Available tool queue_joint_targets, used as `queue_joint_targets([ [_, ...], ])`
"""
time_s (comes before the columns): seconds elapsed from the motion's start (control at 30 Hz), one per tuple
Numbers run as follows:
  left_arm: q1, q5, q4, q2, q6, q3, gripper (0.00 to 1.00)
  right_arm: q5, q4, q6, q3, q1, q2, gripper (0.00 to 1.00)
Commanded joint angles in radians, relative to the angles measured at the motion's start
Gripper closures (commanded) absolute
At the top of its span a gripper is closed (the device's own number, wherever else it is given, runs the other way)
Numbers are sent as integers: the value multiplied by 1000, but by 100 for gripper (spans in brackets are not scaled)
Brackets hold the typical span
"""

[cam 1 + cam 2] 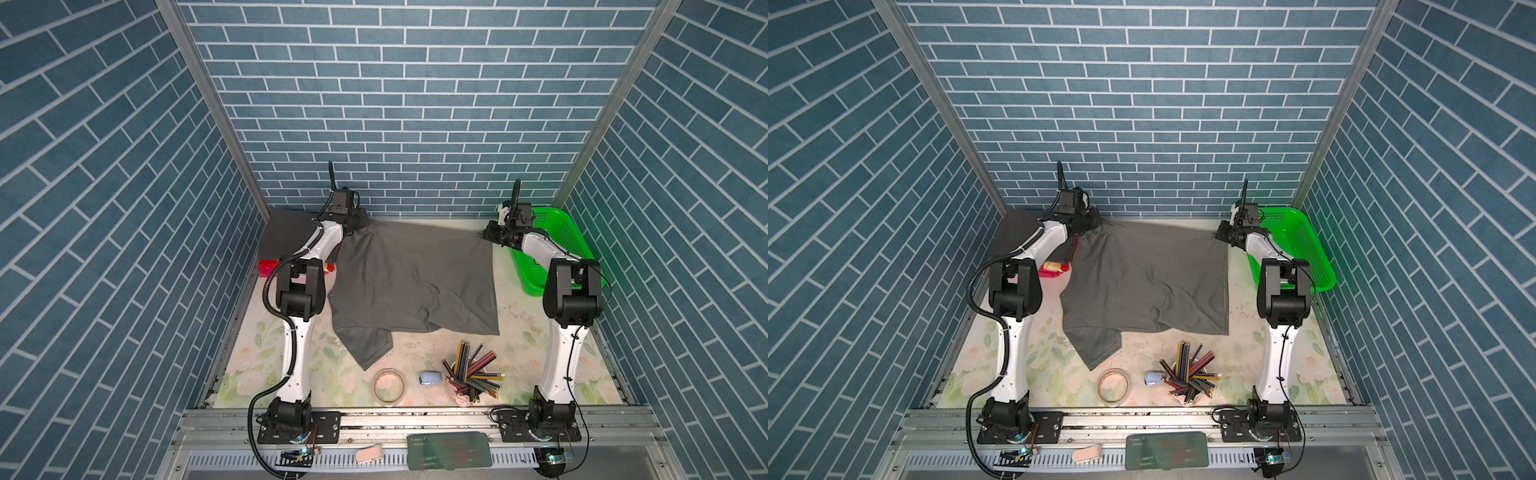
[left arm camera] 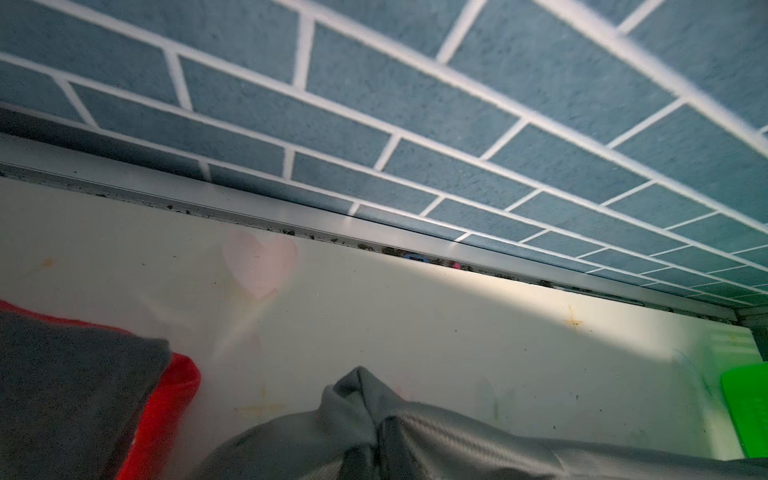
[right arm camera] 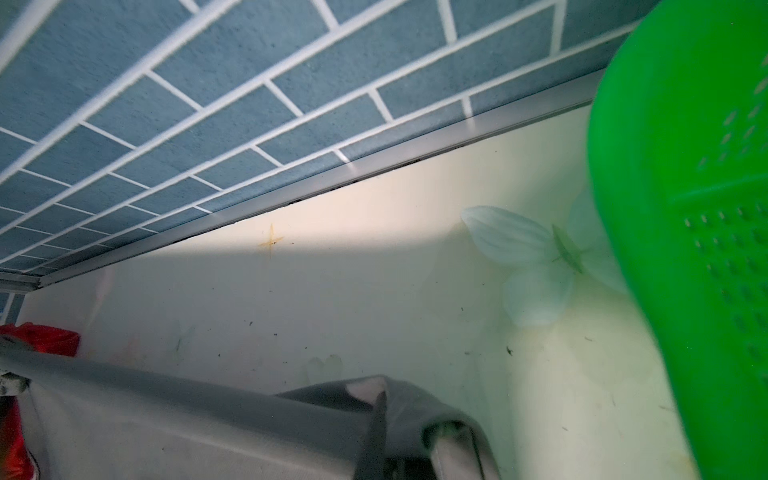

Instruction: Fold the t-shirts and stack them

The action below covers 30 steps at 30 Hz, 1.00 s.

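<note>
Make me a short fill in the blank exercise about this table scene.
The right gripper pinches the grey t-shirt beside the ____ basket.
The left gripper pinches it too, near the charcoal t-shirt lying over something ____.
The cup near the front holds coloured ____.
Missing: green; red; pencils.

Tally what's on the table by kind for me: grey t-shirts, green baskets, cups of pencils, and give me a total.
Grey t-shirts: 2, the mid-grey t-shirt and the charcoal t-shirt
Green basket: 1
Cup of pencils: 1
Total: 4
</note>
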<state>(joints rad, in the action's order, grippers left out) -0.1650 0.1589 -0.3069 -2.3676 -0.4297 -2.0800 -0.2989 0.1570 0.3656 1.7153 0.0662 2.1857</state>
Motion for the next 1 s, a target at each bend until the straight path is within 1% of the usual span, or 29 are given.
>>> queue_joint_targets([
  [0.0, -2, -38, -33, 18, 34, -28, 100, -10, 40, -18, 58, 1, 51, 100],
  [0.3, -7, -69, -32, -13, 60, -25, 100, 18, 106, -8, 234, 30, 195, 100],
  [0.43, -7, -74, -35, -30, 57, -26, 100, 21, 98, 8, 260, 32, 230, 100],
  [0.5, -7, -70, -35, -39, 53, -27, 100, 21, 100, 12, 266, 32, 243, 98],
  [0.67, -14, -62, -36, -48, 48, -20, 100, 18, 101, 19, 272, 32, 264, 91],
  [0.9, -34, -56, -42, -45, 49, -11, 100, 15, 121, 54, 301, 34, 273, 71],
  [0.97, -40, -56, -44, -44, 54, -10, 100, 12, 125, 69, 311, 34, 272, 68],
])
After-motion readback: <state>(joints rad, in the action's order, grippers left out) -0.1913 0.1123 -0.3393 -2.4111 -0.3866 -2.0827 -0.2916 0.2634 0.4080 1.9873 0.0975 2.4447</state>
